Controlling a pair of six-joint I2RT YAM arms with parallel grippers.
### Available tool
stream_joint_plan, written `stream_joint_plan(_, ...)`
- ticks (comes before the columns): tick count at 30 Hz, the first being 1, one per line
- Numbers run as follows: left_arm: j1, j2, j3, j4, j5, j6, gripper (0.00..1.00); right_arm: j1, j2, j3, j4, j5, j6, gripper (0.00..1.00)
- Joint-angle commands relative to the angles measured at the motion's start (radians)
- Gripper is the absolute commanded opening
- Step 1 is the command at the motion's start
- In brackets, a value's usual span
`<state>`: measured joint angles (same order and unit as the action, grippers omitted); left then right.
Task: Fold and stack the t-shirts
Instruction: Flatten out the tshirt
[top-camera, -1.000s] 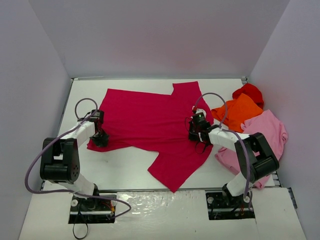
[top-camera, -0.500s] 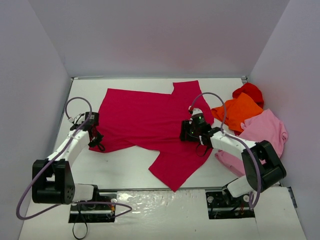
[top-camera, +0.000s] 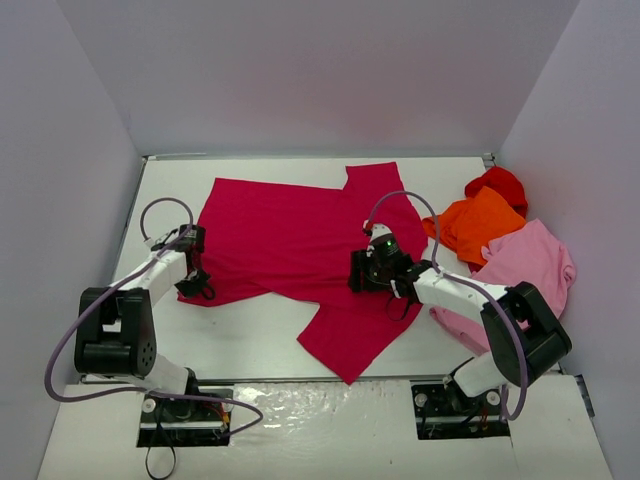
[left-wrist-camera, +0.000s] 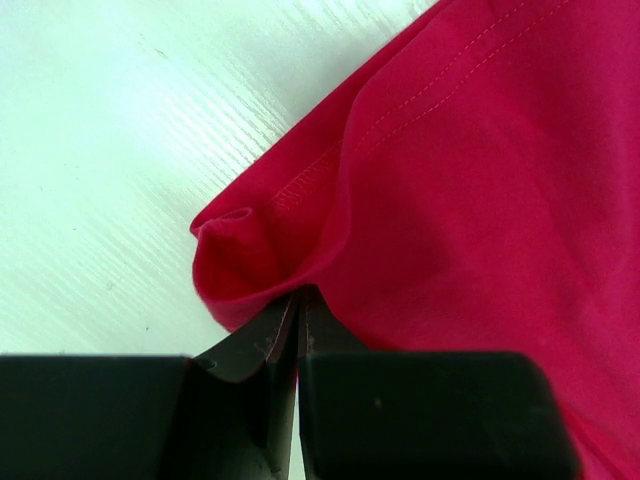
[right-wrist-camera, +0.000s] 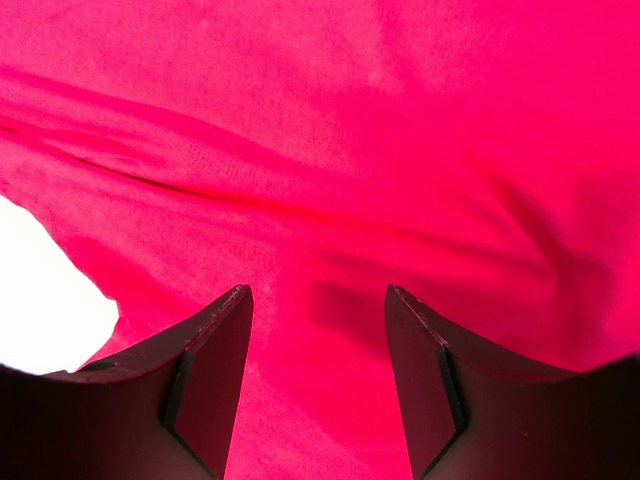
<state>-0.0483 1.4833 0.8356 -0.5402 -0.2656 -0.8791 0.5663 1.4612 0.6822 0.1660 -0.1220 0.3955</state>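
Note:
The large crimson t-shirt (top-camera: 290, 240) lies spread across the middle of the table, one flap reaching toward the front edge. My left gripper (top-camera: 196, 284) is shut on its left hem corner; in the left wrist view the cloth (left-wrist-camera: 480, 200) bunches up at the closed fingertips of the left gripper (left-wrist-camera: 297, 297). My right gripper (top-camera: 362, 272) hovers open over the shirt's right middle; in the right wrist view crimson cloth (right-wrist-camera: 330, 150) fills the space beyond the right gripper (right-wrist-camera: 318, 292), nothing between its fingers. The orange (top-camera: 478, 225), bright red (top-camera: 500, 183) and light pink (top-camera: 530, 265) shirts lie crumpled at the right.
White walls enclose the table on the left, back and right. Bare white tabletop (top-camera: 230, 335) shows in front of the crimson shirt and along the left side. Purple cables loop from both arms.

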Motion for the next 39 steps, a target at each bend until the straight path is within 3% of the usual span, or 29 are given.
stream_joint_plan(1,0.008,0.006,0.049,0.004,-0.049,0.003,0.00,0.005,-0.022,-0.007,0.030,-0.018,0.009,0.52)
stream_joint_plan(6,0.007,0.017,0.055,-0.083,-0.114,-0.006,0.00,0.006,-0.019,-0.019,0.023,-0.034,0.015,0.41)
stream_joint_plan(10,0.007,0.037,0.078,-0.166,-0.193,-0.026,0.00,0.014,-0.020,-0.021,0.020,-0.047,0.030,0.06)
stream_joint_plan(12,0.009,0.053,0.090,-0.180,-0.197,-0.037,0.00,0.020,-0.013,-0.020,0.013,-0.050,0.035,0.00)
stream_joint_plan(16,0.022,0.117,0.115,-0.185,-0.140,-0.047,0.00,0.026,0.013,-0.017,-0.022,-0.041,0.046,0.00)
stream_joint_plan(23,0.042,0.242,0.116,-0.095,0.086,-0.035,0.00,0.028,0.021,-0.004,-0.144,0.005,0.084,0.00)
stream_joint_plan(35,0.157,0.282,0.175,-0.136,0.259,0.021,0.00,0.027,0.085,0.031,-0.284,0.045,0.143,0.00)
stream_joint_plan(39,0.190,0.265,0.172,-0.159,0.223,0.021,0.00,0.015,0.064,0.015,-0.318,0.098,0.162,0.00)
